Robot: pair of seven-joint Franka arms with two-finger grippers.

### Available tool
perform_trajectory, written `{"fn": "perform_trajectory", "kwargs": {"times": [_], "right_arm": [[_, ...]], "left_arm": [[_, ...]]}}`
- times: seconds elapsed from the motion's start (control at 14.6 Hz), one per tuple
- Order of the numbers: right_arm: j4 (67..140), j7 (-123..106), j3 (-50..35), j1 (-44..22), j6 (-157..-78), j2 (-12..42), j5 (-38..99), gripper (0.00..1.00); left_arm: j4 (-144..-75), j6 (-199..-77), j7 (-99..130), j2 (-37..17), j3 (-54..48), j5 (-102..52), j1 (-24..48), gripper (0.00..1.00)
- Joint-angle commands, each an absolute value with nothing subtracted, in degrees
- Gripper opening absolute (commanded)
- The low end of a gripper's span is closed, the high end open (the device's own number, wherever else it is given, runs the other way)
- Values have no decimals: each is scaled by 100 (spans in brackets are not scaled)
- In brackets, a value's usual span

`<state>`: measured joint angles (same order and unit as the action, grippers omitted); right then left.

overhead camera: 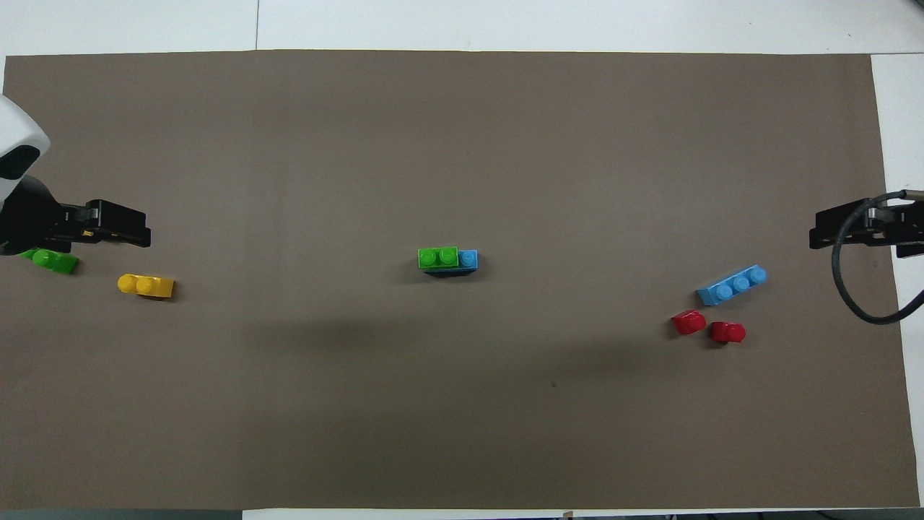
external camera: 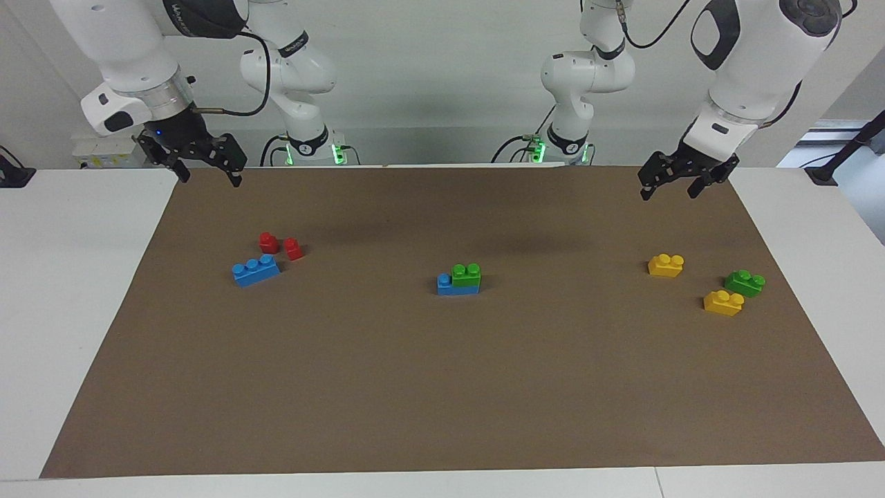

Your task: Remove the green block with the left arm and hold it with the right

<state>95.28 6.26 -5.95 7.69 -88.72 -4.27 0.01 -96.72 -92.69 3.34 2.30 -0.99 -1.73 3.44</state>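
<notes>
Start with the claws. The left gripper hangs at the upper right of the facing view, over the mat's edge, its fingers spread wide with nothing between them. The right gripper hangs at the upper left of that view, just as wide and just as bare. In the overhead view they sit at mid-height against the frame's two sides — the left gripper at the left edge, the right gripper at the right edge. Both arms look to be waiting.

The green block is at the centre of the frame, pressed onto one end of a blue brick with one blue stud left bare beside it. From overhead the green block again sits on the left end of its blue brick.

So, as I judge it, nothing of the task is done yet: the pair is joined, neither claw is near it. Left to do — the right gripper must pin the blue brick, the left must pull the green one off.

The count, from the facing view:
- Green: two — the stacked one and a loose green brick at the right of the frame.
- Yellow: two, one above that loose green, one below it.
- Blue: two — the base and a loose blue brick at the left.
- Red: two small ones, and, just above the loose blue.

All lie on the brown mat.
</notes>
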Motion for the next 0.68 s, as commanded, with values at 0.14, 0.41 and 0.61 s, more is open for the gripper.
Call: {"fn": "perform_trajectory", "kwargs": {"times": [0.14,0.41,0.61], "right_arm": [[9483,492,-633,852,-8850,-413,-88,100],[9501,474,-615,948,-8964,-413,-9,100],[9782,1375,-633,932,-9499,-457,0,100]], "left_arm": [[-9606,-9299,220,229,-105,-272,229,100],[-9606,-9299,272,220,-123,-272,237,100],[-9606,-9281,281,229,-123,-272,264,100]]}}
